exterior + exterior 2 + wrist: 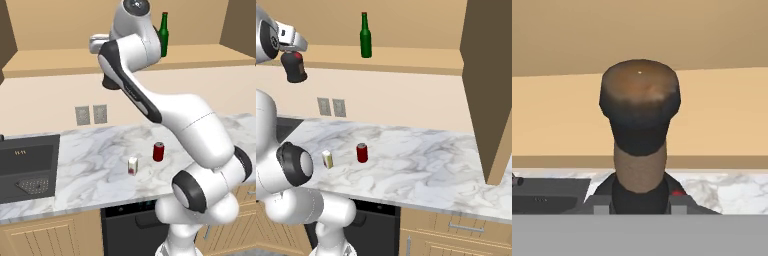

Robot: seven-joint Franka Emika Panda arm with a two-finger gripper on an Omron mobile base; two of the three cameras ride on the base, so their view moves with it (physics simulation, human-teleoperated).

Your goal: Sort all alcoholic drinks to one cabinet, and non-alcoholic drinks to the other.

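- Black sink (27, 167), set into the counter at far left in the left base view.
- Grey wall outlets (91, 114), a pair, on the backsplash above the counter.
- Marble counter (421, 160), white with grey veins, running across both base views.
- White carton (132, 165) with a red mark, upright on the counter, just left of the red can and apart from it.
- Red can (158, 151) with a silver top, upright on the counter near its middle.
- Black bottle (294, 66), squat and round-bellied, hanging in the air by its neck in front of the edge of the cabinet floor, well above the counter; in the hand view its body fills the centre.
- Gripper (292, 49), fingers pressed together on the neck of the black bottle, held high beside the open wall cabinet.
- Green bottle (365, 36), slim, red cap, upright on the tan cabinet floor (406, 57), right of the gripper in the right base view.
- Cabinet door (488, 90), light wood, standing open at the right edge.
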